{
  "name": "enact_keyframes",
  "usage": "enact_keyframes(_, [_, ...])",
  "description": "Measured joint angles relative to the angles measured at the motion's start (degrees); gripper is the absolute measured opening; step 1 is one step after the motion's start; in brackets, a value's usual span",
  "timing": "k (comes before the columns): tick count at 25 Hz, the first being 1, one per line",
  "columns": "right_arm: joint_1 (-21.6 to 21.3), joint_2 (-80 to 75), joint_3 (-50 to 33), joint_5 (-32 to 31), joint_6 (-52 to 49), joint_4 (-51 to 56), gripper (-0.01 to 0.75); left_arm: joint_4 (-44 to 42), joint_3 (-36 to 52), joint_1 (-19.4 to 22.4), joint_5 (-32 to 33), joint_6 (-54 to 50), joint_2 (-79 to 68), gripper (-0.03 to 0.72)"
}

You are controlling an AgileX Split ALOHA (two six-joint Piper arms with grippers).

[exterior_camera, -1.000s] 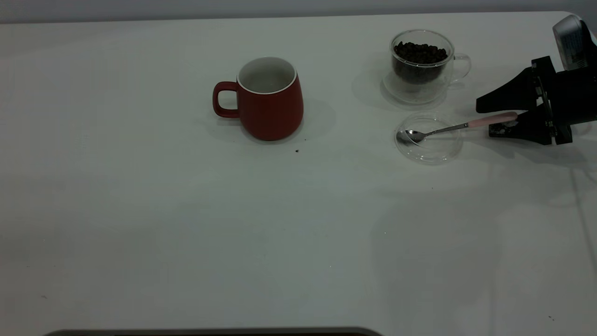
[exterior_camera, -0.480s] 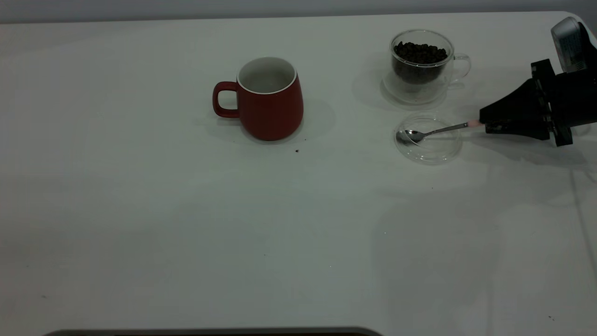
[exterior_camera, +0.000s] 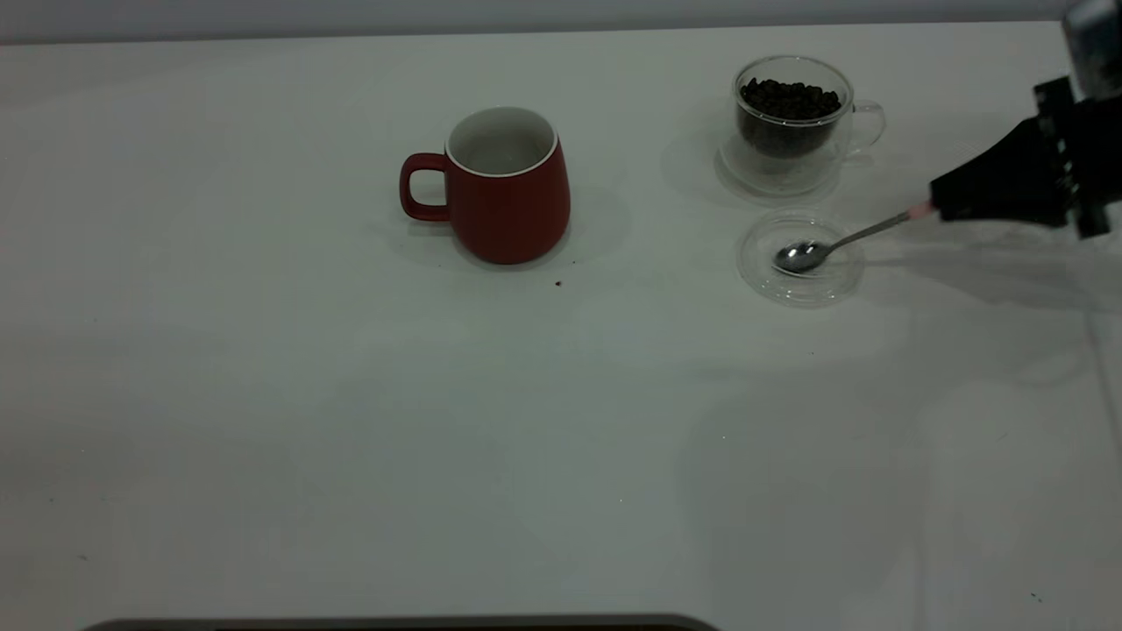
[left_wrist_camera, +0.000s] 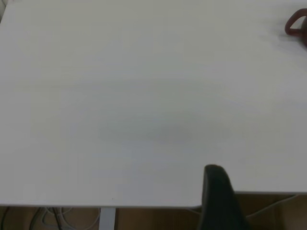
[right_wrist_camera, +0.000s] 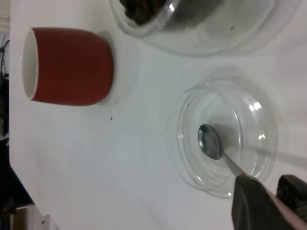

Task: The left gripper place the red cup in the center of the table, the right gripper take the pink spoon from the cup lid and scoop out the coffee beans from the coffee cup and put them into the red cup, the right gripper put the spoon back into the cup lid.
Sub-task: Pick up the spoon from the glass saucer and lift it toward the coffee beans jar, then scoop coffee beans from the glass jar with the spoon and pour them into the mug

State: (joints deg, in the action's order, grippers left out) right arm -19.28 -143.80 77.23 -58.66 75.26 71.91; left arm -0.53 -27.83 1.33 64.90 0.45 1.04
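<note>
Nearest the exterior camera, the white table (exterior_camera: 351,456) lies bare, and only a dark finger of the left gripper (left_wrist_camera: 220,201) is seen at the table's near edge in the left wrist view; whether that claw is spread or pressed together cannot be told, and the left arm appears parked. Farther in, the clear cup lid (exterior_camera: 802,260) rests on the table with the bowl of the pink spoon (exterior_camera: 824,250) lying inside it, tilted upward toward the right. The right gripper (exterior_camera: 942,209) is pressed together on the spoon's pink handle, so that only a small pink tip shows at the fingertips (right_wrist_camera: 252,201). At a similar depth, toward the middle of the table, the red cup (exterior_camera: 500,184) stands upright with its handle pointing left, and a stray coffee bean (exterior_camera: 558,283) is seen just in front of it. Farthest back, the glass coffee cup (exterior_camera: 793,118) stands on its saucer, filled with beans, close behind the lid. The lift seems barely begun, so the spoon could rotate or slip in the narrow pinch; the lid could also be dragged or flipped if the bowl catches its rim, and the nearby glass cup could be struck on the way up.
</note>
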Motion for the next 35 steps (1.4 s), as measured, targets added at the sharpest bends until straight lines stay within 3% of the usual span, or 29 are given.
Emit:
enact_keyframes(6, [-0.2, 8.5, 0.0, -3.9, -5.1, -4.6, 0.1, 0.0, 0.0, 0.0, 0.0, 0.0, 0.0, 0.495])
enact_keyframes(11, [3.0, 14.4, 0.7, -4.4, -5.8, -0.7, 0.1, 0.0, 0.0, 0.0, 0.0, 0.0, 0.0, 0.495])
enact_keyframes(17, [7.1, 11.0, 8.0, 2.8, -7.9, 2.4, 0.1, 0.0, 0.0, 0.0, 0.0, 0.1, 0.0, 0.495])
enact_keyframes(25, [7.4, 5.4, 10.4, 10.4, -9.4, 4.1, 0.1, 0.0, 0.0, 0.0, 0.0, 0.1, 0.0, 0.495])
enact_keyframes(35, [7.5, 2.3, 10.5, 9.2, -12.7, 5.7, 0.1, 0.0, 0.0, 0.0, 0.0, 0.1, 0.0, 0.495])
